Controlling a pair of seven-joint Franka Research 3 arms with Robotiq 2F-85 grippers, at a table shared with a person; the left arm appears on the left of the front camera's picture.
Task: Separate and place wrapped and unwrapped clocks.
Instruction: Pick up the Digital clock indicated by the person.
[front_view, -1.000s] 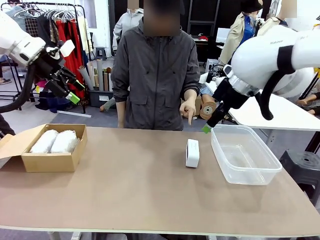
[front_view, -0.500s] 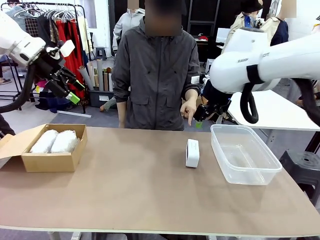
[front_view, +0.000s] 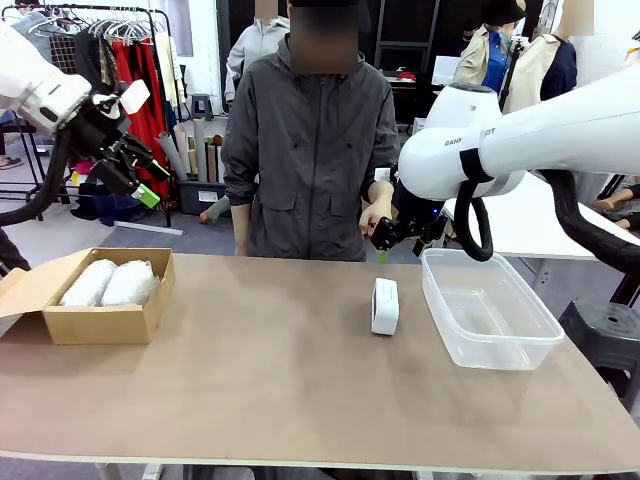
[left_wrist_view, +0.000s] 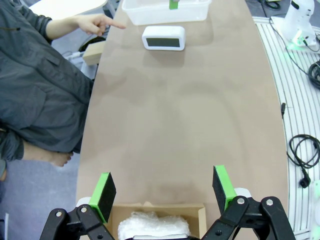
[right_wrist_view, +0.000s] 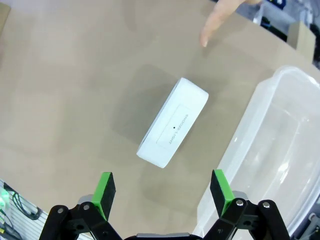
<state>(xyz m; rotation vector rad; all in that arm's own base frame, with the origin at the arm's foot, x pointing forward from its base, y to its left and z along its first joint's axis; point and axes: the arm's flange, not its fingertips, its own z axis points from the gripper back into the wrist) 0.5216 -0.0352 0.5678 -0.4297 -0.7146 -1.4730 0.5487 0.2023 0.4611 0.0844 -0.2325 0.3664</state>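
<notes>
Two bubble-wrapped clocks (front_view: 108, 283) lie side by side in a cardboard box (front_view: 120, 322) at the table's left; one wrapped lump (left_wrist_view: 154, 226) shows in the left wrist view. The bare white clock (front_view: 385, 305) (left_wrist_view: 163, 38) (right_wrist_view: 173, 122) stands on edge mid-table beside a clear plastic tub (front_view: 487, 307) (right_wrist_view: 270, 150). My right gripper (front_view: 401, 239) (right_wrist_view: 162, 189) hangs open above and behind the bare clock, near the person's pointing hand (front_view: 376, 217) (right_wrist_view: 223, 15). My left gripper (front_view: 142, 176) (left_wrist_view: 163, 189) is open, raised above the box.
The person stands at the far edge, one finger pointing down toward the bare clock. The tub (left_wrist_view: 166, 11) holds nothing. Bare tabletop (front_view: 270, 370) spreads between box and clock. Clothes racks, other tables and people stand behind.
My right arm has swung left from over the tub's far corner to above the bare clock. The left arm, clocks and box have not moved.
</notes>
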